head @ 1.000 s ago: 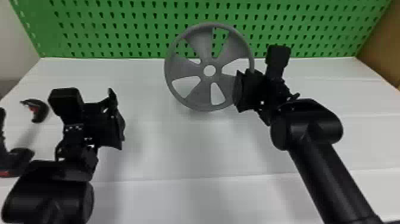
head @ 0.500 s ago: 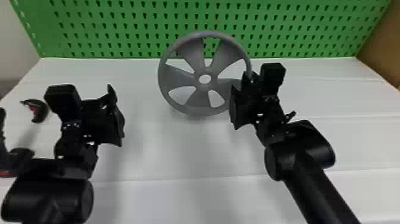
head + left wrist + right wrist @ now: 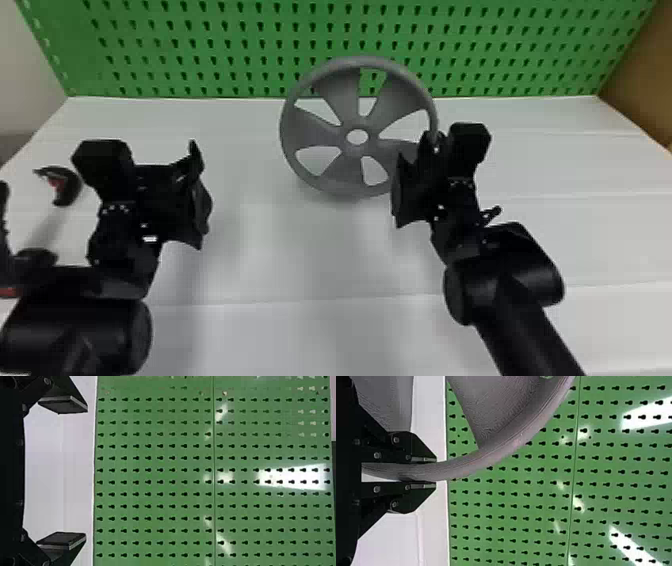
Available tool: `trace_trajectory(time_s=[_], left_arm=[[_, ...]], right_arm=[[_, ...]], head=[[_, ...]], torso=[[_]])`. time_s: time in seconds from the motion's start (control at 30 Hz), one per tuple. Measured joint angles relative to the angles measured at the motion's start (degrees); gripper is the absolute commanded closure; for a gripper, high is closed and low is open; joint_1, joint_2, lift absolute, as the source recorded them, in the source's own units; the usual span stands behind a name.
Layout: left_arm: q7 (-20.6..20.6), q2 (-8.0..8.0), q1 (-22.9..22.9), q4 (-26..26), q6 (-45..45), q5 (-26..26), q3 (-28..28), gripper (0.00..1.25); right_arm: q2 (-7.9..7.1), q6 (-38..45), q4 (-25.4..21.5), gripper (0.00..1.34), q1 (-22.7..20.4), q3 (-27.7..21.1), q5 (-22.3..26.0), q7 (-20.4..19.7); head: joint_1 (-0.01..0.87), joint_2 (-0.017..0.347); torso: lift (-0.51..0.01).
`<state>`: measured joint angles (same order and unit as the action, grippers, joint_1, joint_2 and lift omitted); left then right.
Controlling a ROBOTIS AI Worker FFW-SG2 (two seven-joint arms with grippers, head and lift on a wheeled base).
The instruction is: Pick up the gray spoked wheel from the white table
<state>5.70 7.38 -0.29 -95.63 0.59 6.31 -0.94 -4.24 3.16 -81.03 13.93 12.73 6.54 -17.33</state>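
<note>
My black two-fingered right gripper (image 3: 435, 472) pinches the round gray spoked wheel (image 3: 338, 136) by its rim over the white table (image 3: 300, 260); my left gripper (image 3: 86, 473) stands open. I'd lift slowly, lest this off-centre hold twist.

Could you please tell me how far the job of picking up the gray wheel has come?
Gripping looks done: the right gripper is closed on the rim. In hand is the gray spoked wheel, which seems to be off the white table, with a soft shadow below it. Probably little is left beyond keeping it held clear.
</note>
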Motion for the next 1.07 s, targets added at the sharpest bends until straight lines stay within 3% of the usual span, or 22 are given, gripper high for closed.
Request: trace_trajectory(time_s=[0.37,1.07], left_arm=[[-2.5,0.0,0.9,1.2,-2.3,-0.2,1.6,0.15],[-2.4,-0.07,1.0,1.7,-2.0,0.4,2.2,0.15]], right_arm=[[-0.06,0.0,0.0,1.21,-0.5,0.4,0.1,-0.4],[-0.25,0.1,-1.2,1.21,-1.8,-0.5,0.6,-0.4]], head=[[0.765,0.002],[0.765,0.002]], torso=[[-0.096],[-0.096]])
